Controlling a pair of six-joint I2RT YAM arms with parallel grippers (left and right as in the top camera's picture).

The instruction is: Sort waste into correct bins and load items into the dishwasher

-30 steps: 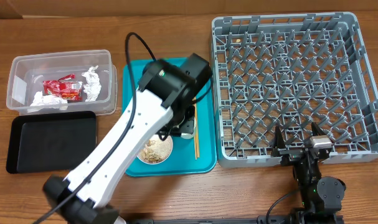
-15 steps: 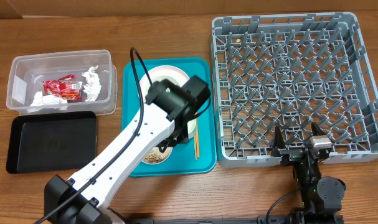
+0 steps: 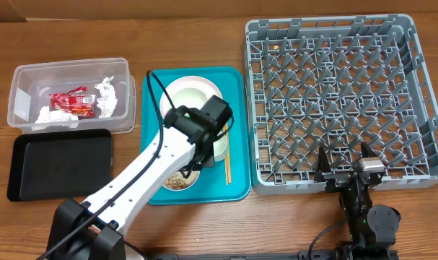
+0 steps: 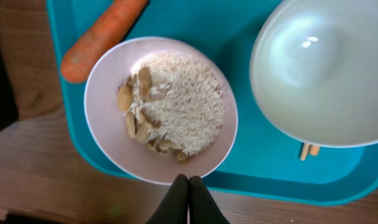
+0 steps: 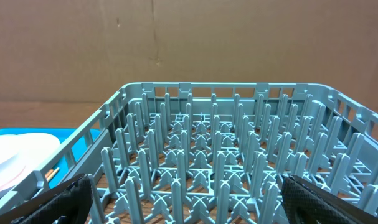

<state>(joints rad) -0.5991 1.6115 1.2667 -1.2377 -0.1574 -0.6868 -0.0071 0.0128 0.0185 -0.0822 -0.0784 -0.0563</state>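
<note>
The grey dish rack (image 3: 334,94) fills the right side of the table (image 3: 204,36); the right gripper (image 3: 343,162) stands at its near edge, jaws wide and empty — well apart from the waste. Left of the rack lies the teal tray (image 3: 239,173). At its near end sits the bowl of rice and nut scraps (image 4: 160,109), the carrot piece (image 4: 101,34) beside it, lying diagonally. The left gripper (image 4: 187,186), jaws pressed together and empty, hangs at the bowl's near rim — scraps directly ahead.

Wood tbl (image 3: 276,217); brown cardboard wall (image 5: 189,43) behind.
</note>
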